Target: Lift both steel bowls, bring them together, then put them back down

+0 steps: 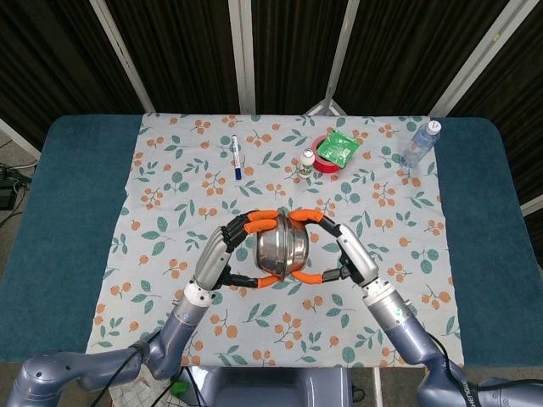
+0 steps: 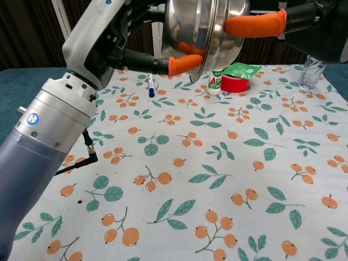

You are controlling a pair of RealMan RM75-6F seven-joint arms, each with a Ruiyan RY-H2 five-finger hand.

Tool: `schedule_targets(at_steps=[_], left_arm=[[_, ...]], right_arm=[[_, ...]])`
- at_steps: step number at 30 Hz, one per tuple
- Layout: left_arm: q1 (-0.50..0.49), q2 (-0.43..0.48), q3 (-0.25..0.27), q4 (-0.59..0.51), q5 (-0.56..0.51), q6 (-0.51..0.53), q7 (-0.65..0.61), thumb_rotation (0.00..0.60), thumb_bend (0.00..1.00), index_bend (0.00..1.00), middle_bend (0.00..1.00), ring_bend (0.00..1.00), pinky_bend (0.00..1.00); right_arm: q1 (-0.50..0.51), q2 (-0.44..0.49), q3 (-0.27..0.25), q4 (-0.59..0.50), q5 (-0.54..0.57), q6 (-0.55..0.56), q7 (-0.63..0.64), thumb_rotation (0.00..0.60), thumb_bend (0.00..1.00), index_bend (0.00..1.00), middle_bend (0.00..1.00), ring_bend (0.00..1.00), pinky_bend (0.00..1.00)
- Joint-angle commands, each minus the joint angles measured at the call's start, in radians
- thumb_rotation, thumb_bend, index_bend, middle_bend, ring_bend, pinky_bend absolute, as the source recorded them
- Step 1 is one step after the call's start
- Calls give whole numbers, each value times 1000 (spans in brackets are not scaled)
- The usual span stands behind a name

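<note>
Two steel bowls are held up on edge above the middle of the floral cloth, their rims meeting. My left hand grips the left bowl, orange fingertips over its top rim and thumb under it. My right hand grips the right bowl the same way from the other side. In the chest view the left bowl and the right bowl fill the top of the frame, rims pressed together, well above the cloth. There the left hand and the right hand are partly cut off.
At the back of the cloth lie a blue-capped pen, a small white bottle, and a red tape roll with a green packet on it. A water bottle stands at the back right. Teal table borders the cloth.
</note>
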Motion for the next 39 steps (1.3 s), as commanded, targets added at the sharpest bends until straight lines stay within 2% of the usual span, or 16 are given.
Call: schedule_targets(at_steps=[1, 5, 10, 20, 29, 39], left_arm=[[-1, 6, -5, 12, 9, 24, 7, 600, 286, 443, 329, 323, 492], [12, 54, -23, -33, -1, 51, -8, 600, 285, 443, 329, 324, 492], [38, 120, -5, -91, 9, 66, 32, 600, 285, 444, 328, 324, 492], [63, 158, 20, -119, 8, 69, 53, 600, 285, 448, 328, 324, 491], [52, 122, 20, -93, 9, 64, 41, 600, 285, 448, 329, 324, 491], [6, -11, 26, -34, 32, 53, 20, 600, 285, 449, 329, 324, 491]], right_arm=[[-2, 6, 8, 2, 12, 5, -2, 600, 235, 578, 397, 509, 154], [-18, 33, 16, 19, 28, 14, 25, 600, 236, 578, 397, 509, 154], [-29, 62, 20, 57, 36, 9, 72, 600, 235, 578, 397, 509, 154], [-33, 79, 19, 85, 32, -6, 122, 600, 235, 578, 397, 509, 154], [-18, 65, 6, 51, -12, -12, 103, 600, 235, 578, 397, 509, 154], [10, 15, -2, 8, -13, -29, 37, 600, 238, 578, 397, 511, 154]])
